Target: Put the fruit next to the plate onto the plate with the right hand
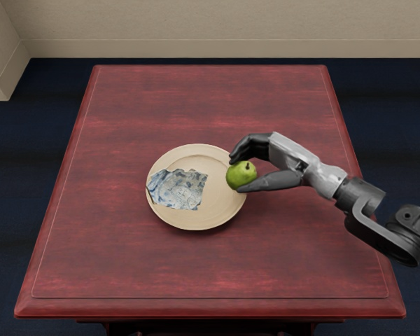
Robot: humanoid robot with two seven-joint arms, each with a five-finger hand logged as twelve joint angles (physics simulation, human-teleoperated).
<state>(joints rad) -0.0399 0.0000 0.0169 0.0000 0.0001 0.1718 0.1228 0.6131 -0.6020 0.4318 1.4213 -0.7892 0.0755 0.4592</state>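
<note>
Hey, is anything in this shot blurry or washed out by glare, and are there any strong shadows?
Head view: sharp all over, no blur. The lighting is soft and even. The table shows only a faint pale sheen, not glare. No hard-edged shadows. The green fruit, held in the right hand over the plate rim, reads clearly.

Fruit (241, 174) at right rim of plate (196, 222)

A dark red wooden worktop (196, 266) with a raised rim fills most of the view. It stands on a deep blue floor (28, 140). Behind runs a beige wall (196, 17) with a pale baseboard (196, 47), stepping forward in a corner at far left.
</note>
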